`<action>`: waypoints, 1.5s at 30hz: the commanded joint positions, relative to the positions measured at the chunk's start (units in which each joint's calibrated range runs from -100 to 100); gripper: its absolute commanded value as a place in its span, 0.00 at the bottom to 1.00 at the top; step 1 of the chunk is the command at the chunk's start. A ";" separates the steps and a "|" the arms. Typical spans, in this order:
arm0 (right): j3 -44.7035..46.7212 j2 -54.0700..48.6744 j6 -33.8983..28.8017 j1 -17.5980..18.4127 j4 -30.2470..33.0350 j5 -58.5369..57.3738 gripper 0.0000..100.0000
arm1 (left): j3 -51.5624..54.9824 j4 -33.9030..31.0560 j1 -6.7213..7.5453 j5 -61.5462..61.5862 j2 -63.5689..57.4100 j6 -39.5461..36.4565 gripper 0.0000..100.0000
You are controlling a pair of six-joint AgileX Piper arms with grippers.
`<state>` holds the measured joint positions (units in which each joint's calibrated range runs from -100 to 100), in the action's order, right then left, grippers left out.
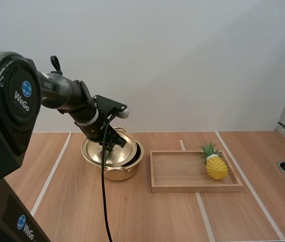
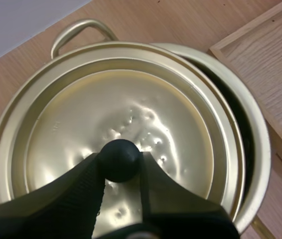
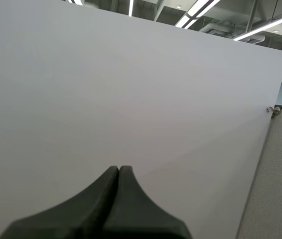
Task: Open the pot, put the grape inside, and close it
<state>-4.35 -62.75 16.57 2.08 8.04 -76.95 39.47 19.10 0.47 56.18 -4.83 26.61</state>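
lid (image 2: 106, 99): glossy gold metal, dimpled | knob (image 2: 120, 159): matt black | tray (image 1: 177, 169): matt wood

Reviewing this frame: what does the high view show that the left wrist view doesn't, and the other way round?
High view: a pineapple lying at the right end of the tray, with the rest of the tray bare. Left wrist view: the left tool pinching the black knob of the lid. Both: the gold lid off-centre over the pot, a dark gap on the side toward the tray.
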 commanded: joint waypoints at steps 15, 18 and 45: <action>-0.32 -0.58 -0.64 -0.27 0.42 0.21 0.00 | 0.34 5.26 -0.01 4.78 -0.81 1.79 0.00; -0.32 -0.58 -0.64 -0.27 0.42 0.21 0.00 | 0.34 5.11 -0.01 4.78 -0.81 1.79 0.00; -0.32 -0.58 -0.64 -0.27 0.42 0.21 0.00 | 0.34 8.10 -0.01 5.49 0.95 5.33 0.00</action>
<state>-4.35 -62.75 16.57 2.08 8.04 -76.95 39.62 26.30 0.47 59.58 -3.88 31.09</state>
